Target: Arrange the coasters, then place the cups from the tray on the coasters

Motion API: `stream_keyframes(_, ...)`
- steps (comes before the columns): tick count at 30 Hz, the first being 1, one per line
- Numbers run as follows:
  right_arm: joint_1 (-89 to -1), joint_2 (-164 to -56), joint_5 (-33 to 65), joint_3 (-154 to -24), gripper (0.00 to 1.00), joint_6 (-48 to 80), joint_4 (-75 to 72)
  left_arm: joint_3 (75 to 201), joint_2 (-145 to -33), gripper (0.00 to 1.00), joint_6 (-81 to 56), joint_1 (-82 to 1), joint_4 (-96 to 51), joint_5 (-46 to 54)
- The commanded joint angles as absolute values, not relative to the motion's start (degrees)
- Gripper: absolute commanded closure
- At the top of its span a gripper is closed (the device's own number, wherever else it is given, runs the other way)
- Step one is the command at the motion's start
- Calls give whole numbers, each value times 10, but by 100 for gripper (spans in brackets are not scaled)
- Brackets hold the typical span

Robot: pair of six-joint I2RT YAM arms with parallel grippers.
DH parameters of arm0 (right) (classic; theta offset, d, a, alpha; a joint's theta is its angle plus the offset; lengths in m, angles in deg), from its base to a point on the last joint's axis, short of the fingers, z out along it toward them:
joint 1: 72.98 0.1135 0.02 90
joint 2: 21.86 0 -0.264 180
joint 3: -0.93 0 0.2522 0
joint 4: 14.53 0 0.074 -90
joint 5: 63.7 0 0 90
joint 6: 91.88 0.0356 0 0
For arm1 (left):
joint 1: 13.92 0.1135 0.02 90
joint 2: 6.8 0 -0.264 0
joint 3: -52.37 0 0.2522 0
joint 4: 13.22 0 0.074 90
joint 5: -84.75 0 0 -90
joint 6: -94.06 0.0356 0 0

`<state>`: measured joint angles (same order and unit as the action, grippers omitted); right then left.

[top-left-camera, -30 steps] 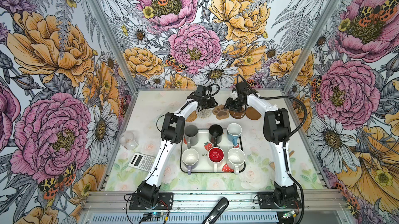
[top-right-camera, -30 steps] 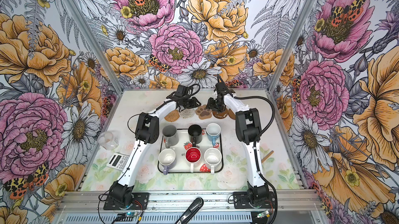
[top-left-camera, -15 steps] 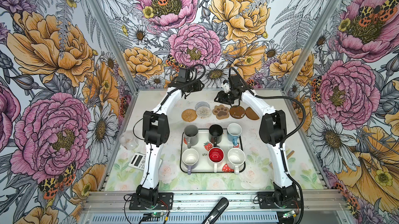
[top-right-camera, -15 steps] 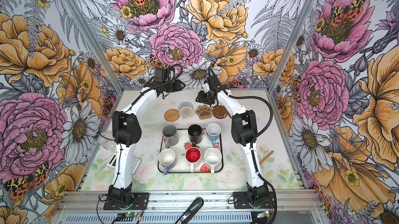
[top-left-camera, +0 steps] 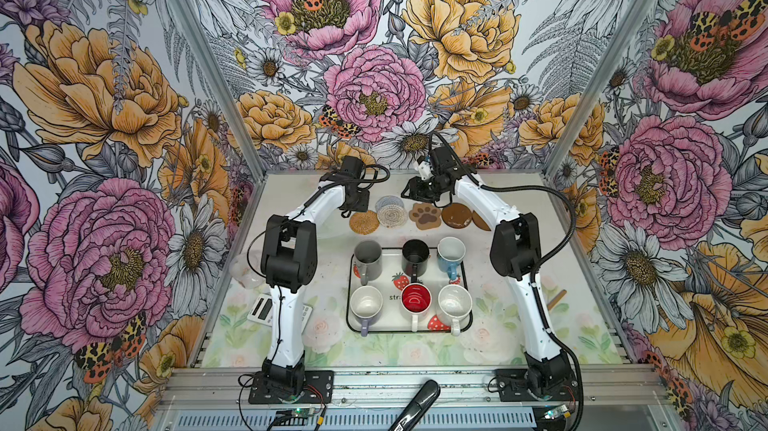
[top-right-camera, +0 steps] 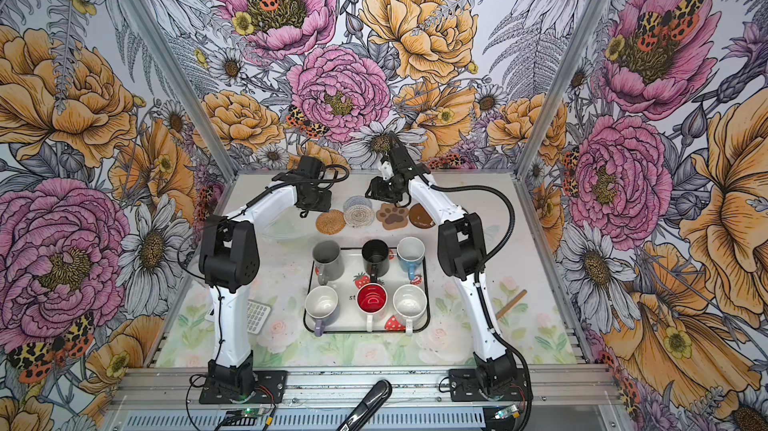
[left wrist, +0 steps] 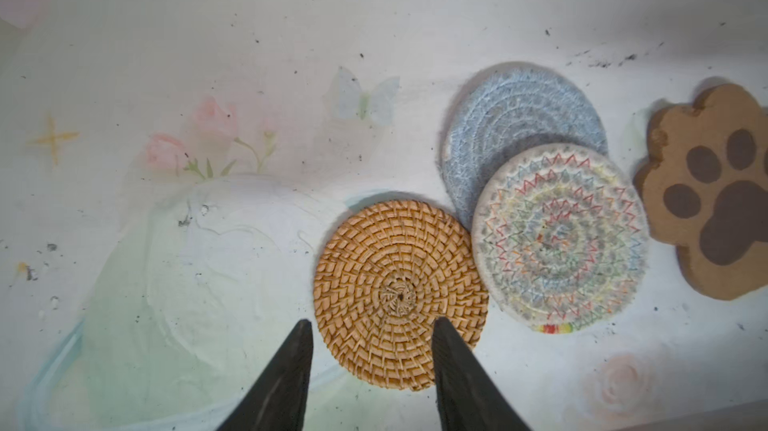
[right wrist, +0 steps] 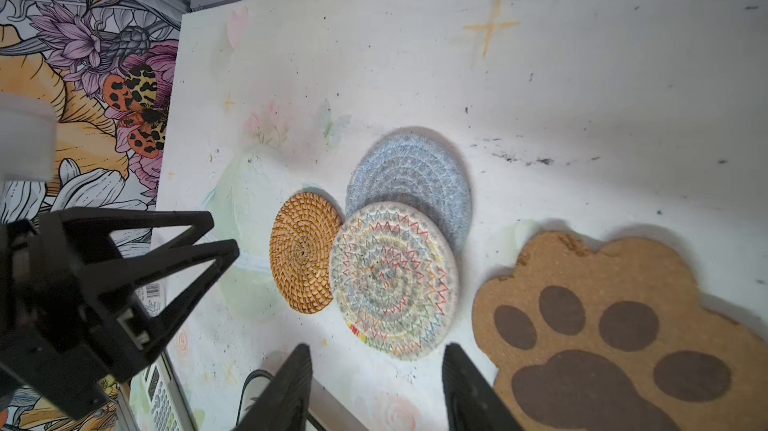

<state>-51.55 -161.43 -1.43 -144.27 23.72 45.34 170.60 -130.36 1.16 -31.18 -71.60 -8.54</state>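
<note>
1. Floral wallpaper closes three sides, and the table (top-left-camera: 324,337) wears a pale, scuffed flower print.
2. At 12 o'clock from the tray (top-left-camera: 434,279) lies a row: rattan coaster (left wrist: 399,304), pale stitched coaster (left wrist: 561,237), paw coaster (left wrist: 715,200), brown disc (top-left-camera: 457,215).
3. The grey-blue coaster (left wrist: 519,117) lies half buried under the pale stitched coaster's 12 o'clock side.
4. A second brown disc (top-left-camera: 481,223) shows only as a sliver behind the right arm.
5. The left gripper (left wrist: 372,325) hangs over the rattan coaster's rim, jaws partway apart and gripping nothing. Whether the tips touch it I cannot tell.
6. The right gripper (right wrist: 378,350) hovers between the pale stitched coaster and the paw coaster, jaws parted and empty.
7. All six cups stand on the tray: grey cup (top-left-camera: 368,254), black cup (top-left-camera: 415,252), light blue cup (top-left-camera: 451,250), lavender cup (top-left-camera: 365,304), red-lined cup (top-left-camera: 416,298), speckled cup (top-left-camera: 454,304).
8. At the tray's 9 o'clock the left arm hides much of a calculator (top-left-camera: 259,308), and a clear beaker (top-left-camera: 243,271) is barely legible.
</note>
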Motion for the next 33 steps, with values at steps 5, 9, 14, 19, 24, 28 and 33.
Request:
stream_keyframes(5, -515, -1613, -19, -1435, 46, 232, 455, 1732, -1347, 46, 41, -346, -715, -83)
stream_keyframes(9, -515, -1612, -20, -1429, 46, 229, 454, 1738, -1370, 44, 47, -356, -715, -86)
stream_keyframes(14, -516, -1615, -21, -1428, 46, 230, 454, 1744, -1389, 43, 56, -364, -715, -99)
stream_keyframes(19, -516, -1616, -21, -1424, 46, 229, 454, 1741, -1392, 43, 64, -367, -715, -101)
stream_keyframes(24, -517, -1618, -23, -1424, 46, 226, 454, 1741, -1399, 43, 68, -369, -715, -124)
stream_keyframes(28, -518, -1614, -23, -1419, 46, 226, 454, 1740, -1412, 43, 69, -357, -716, -133)
stream_keyframes(33, -521, -1607, -21, -1410, 46, 224, 454, 1740, -1415, 43, 69, -337, -716, -146)
